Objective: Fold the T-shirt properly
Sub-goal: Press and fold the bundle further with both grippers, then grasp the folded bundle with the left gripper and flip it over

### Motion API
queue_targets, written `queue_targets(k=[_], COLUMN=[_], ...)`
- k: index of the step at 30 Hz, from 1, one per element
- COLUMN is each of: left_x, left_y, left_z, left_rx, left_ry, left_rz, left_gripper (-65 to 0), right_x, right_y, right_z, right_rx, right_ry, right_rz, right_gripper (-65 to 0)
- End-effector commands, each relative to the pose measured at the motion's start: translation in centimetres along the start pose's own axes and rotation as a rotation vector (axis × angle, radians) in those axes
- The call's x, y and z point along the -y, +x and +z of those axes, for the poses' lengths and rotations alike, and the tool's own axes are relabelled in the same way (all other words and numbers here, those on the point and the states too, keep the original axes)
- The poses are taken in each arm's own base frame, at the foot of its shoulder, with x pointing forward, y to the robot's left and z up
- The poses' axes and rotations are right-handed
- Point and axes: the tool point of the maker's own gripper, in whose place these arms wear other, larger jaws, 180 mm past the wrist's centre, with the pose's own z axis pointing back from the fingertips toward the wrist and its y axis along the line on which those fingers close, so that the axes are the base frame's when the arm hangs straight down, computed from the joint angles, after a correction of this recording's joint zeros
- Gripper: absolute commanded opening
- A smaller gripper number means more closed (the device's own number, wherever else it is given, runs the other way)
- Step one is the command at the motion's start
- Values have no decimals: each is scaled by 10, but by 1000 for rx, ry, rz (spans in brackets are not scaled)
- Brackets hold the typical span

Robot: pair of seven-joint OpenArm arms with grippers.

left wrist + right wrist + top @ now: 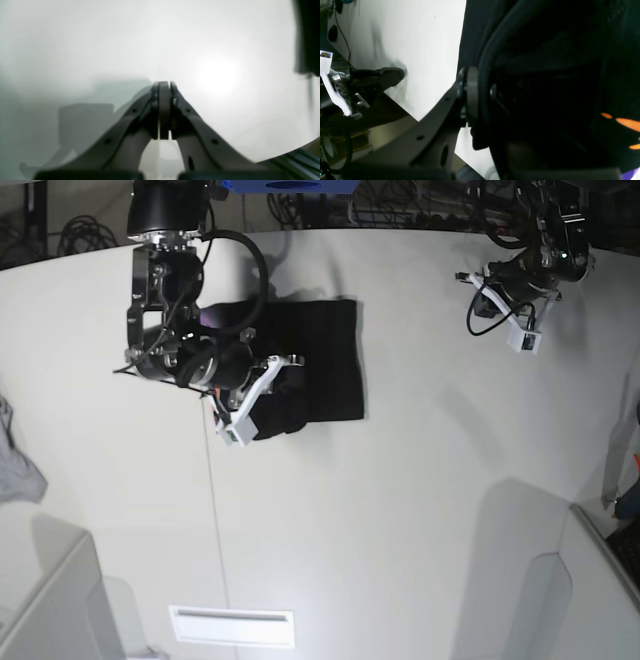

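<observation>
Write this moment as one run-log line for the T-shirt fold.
stage: mid-fold | right gripper: shut on T-shirt edge | left gripper: shut, empty, away over table

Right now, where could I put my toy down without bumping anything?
The table is bare between the T-shirt and the front slot, and between the shirt and the left gripper. It's crowded where the right gripper pinches the shirt.
</observation>
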Motion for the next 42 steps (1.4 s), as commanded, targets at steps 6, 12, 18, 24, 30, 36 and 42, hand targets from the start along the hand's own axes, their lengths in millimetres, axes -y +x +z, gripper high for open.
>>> queue_targets(k=[6, 12, 18, 24, 30, 36, 42], left_x=[-2, -5, -24, -37, -37, -33, -4], left_y=[6, 4, 6, 10, 10, 12, 14], left_z=[5, 7, 16, 22, 22, 21, 20], left_rx=[22, 19, 32, 49, 49, 52, 81], left_ry=[-4, 3, 52, 86, 86, 76, -22], left_rz=[-23, -19, -4, 12, 12, 7, -67], left_gripper=[-650, -650, -650, -650, -650, -650, -650], right_x=[-15, -18, -31, -80, -129, -160, -47], right_y=[9, 11, 13, 2, -5, 15, 40], right_z=[-5, -6, -10, -26, -34, 3, 31], right_rx=[31, 35, 34, -45, -100, 20, 190], right_ry=[51, 58, 91, 176, 249, 253, 2], right_rz=[-14, -16, -21, 116, 293, 457, 175], right_gripper=[-551, -291, -288, -288, -288, -290, -452])
